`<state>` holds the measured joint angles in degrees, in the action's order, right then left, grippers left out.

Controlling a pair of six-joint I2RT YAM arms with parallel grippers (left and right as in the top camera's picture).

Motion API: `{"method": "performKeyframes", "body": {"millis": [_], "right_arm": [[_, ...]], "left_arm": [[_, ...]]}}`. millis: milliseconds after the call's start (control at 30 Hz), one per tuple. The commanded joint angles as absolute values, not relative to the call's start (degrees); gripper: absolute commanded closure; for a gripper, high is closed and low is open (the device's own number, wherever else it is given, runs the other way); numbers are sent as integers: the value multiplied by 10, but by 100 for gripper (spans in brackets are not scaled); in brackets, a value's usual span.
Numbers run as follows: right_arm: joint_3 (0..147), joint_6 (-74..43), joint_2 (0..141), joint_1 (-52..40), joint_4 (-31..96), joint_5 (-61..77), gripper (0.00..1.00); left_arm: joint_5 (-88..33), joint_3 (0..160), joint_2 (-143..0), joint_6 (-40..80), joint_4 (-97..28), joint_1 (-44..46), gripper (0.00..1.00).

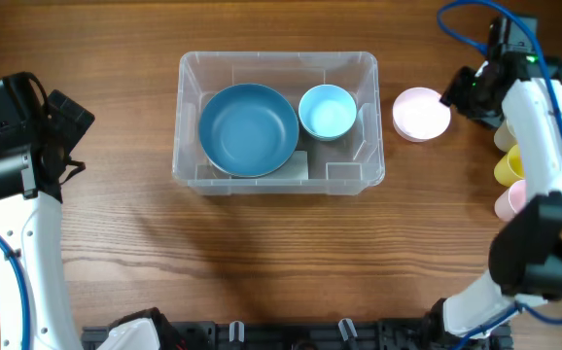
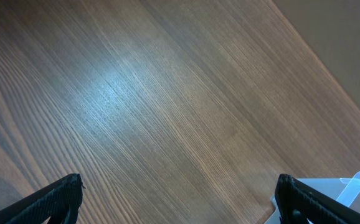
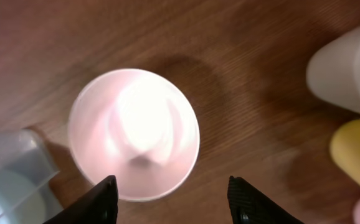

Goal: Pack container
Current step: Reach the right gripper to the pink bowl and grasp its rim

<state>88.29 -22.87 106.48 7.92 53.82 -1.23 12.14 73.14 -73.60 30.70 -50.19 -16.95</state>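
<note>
Right pincer (image 3: pixel 172 185) near pink bowl (image 3: pixel 133 134).
We see its jaws apart, bowl just ahead, ungripped; left pincer (image 2: pixel 179 183) wide open above table (image 2: pixel 167 93).

Wooden table (image 1: pixel 262 262): you see the clear container (image 1: pixel 189 117) resting on it. Just right of the container sits a pink bowl (image 1: pixel 420 114). Farther right of the container stand a pale cup (image 1: pixel 504 137), a yellow cup (image 1: pixel 508 167) and a pink cup (image 1: pixel 509 201).

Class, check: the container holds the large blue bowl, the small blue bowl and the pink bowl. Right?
Wrong: the overhead view shows the pink bowl on the table beside the container. The large blue bowl and small blue bowl are inside.
</note>
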Motion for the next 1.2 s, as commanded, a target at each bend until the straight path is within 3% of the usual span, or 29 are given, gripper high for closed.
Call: {"method": "performKeyframes", "body": {"millis": [0, 233, 533, 700, 833, 1167], "right_arm": [[876, -223, 1114, 77, 533, 3, 43], [876, -195, 1168, 77, 529, 31, 43], [856, -199, 1181, 77, 515, 29, 62], [819, -212, 1181, 77, 486, 29, 65], [817, -211, 1179, 77, 482, 28, 85], [833, -199, 1106, 77, 484, 26, 96]], "left_arm": [[118, 736, -738, 304, -503, -172, 0], [118, 736, -738, 304, -503, -172, 0], [118, 736, -738, 304, -503, -172, 0], [118, 736, -738, 304, -503, -172, 0], [118, 736, -738, 304, -503, -172, 0], [118, 736, -738, 304, -503, -172, 0]]}}
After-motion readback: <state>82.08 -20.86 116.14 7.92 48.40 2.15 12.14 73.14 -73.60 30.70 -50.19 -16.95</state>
